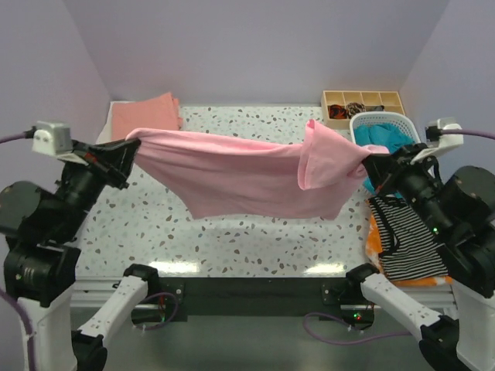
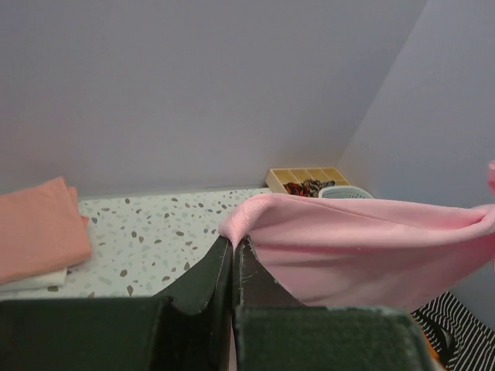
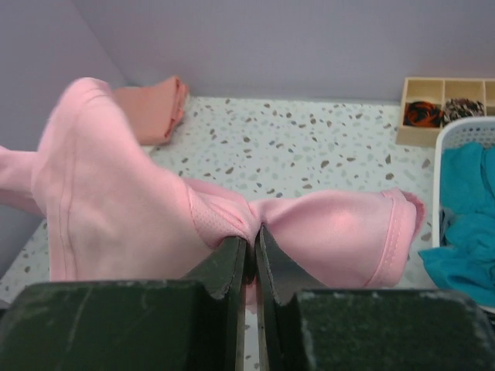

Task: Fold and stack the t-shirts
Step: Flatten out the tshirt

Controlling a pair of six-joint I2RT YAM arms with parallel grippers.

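pink t-shirt, salmon t-shirt, speckled table

The top external camera looks down from above and behind the arm bases, over the whole desk toward the back wall. The left wrist camera sits low, close behind the left pincer, facing the far right corner. The right wrist camera, as close behind the right pincer, faces far left. All three share the pink t-shirt and the folded salmon t-shirt
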